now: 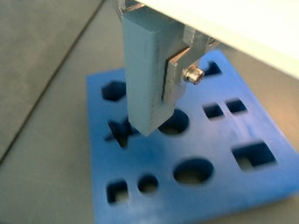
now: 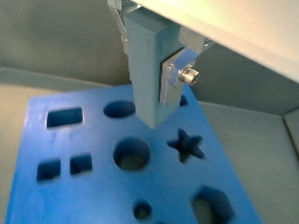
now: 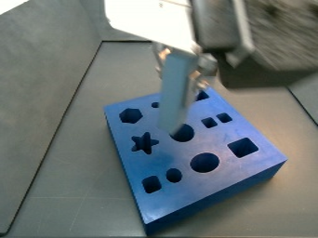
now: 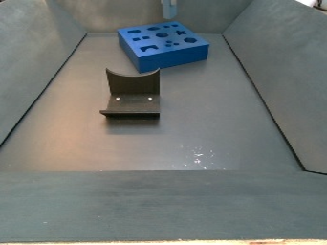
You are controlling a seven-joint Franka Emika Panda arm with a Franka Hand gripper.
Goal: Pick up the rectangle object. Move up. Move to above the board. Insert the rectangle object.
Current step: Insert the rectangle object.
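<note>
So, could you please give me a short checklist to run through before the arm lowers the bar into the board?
1. Grip: the gripper is shut on the rectangle object, a silver finger against its side: ok.
2. Bar hangs roughly upright over the board in both wrist views: ok.
3. Bar's lower end above the board's top face, not yet in a hole: ok.
4. Lower end lined up with the rectangular hole: not ok; it hangs between the star hole and a round hole.
5. The fixture stands apart from the board: ok.
</note>
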